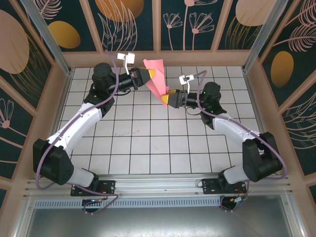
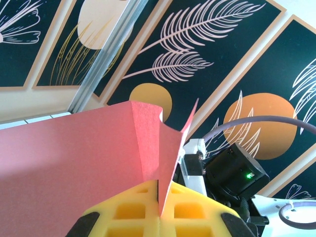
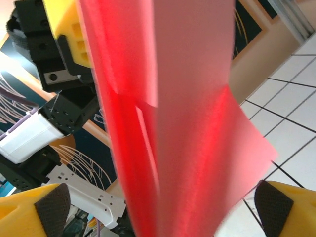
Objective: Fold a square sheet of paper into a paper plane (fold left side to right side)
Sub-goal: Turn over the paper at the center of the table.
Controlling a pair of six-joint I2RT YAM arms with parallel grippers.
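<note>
1. Your left pincer (image 1: 151, 75) is clamped shut on the sheet of paper (image 1: 157, 79). In the left wrist view its yellow fingers (image 2: 123, 212) meet on a creased edge of the red sheet, which rises from between them.
2. Your right pincer (image 1: 166, 98) stands wide open. In the right wrist view its dark pads (image 3: 274, 207) sit at the two bottom corners, with the sheet hanging in the gap between them. You cannot tell whether either pad touches the paper.
3. The sheet is coral-red and folded into overlapping layers, with a sharp crease and a pointed tip. It is held in the air, off the bench (image 1: 148, 148), above the middle of the far edge. The two pincers face each other across it, the left at its upper part and the right at its lower tip.
4. The bench top is white tile with a dark grid. A faint scribble (image 1: 127, 133) marks it near the middle.
5. The left arm (image 1: 81, 121) and the right arm (image 1: 232, 126) rise from a metal rail (image 1: 158, 183) along the near edge. Both reach toward the far edge.
6. Around the bench you see dark wall panels (image 1: 131, 19) drawn with pale leaves and orange discs, framed in light wood. Aluminium posts (image 1: 47, 34) stand at the far corners.
</note>
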